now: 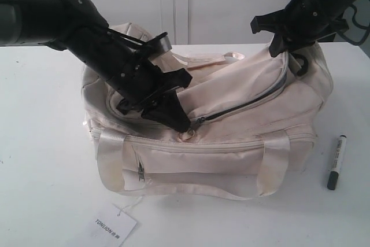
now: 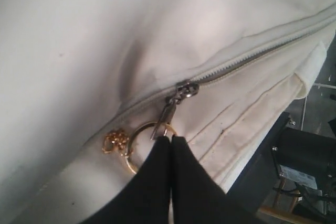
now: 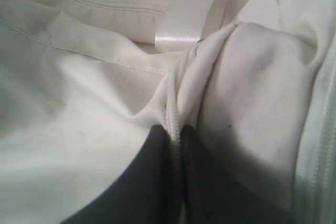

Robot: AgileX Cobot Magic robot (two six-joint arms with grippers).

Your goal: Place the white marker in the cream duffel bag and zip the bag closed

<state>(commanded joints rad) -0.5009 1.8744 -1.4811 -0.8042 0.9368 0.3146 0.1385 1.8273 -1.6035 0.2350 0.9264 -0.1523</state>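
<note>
White marker (image 1: 336,162) is lying flat on the white table (image 1: 46,201), outside the cream duffel bag (image 1: 231,160) and just off its right end. Its long axis is running from near to far, leaning slightly so that the far end is sitting a little further right than the near end. The larger dark cap is pointing toward the near edge of the table, and the small dark tip is pointing away. The printed barrel is facing up.

Neither gripper is touching the marker. The left gripper (image 1: 186,126) is reaching down onto the middle of the bag's top, well apart from the marker, with most of the bag lying between them. In the left wrist view its fingers (image 2: 152,182) are closed with nothing between them, right by the zipper pull (image 2: 168,111), at the point where the metal tab is meeting the gold ring.

The right gripper (image 1: 287,50) is working at the far right top of the bag, with the marker lying nearer and to its right, apart from it. In the right wrist view its jaws are pinching a piped fold of the bag's cream fabric.

A white paper tag (image 1: 115,225) is lying near the bag's near left corner.
</note>
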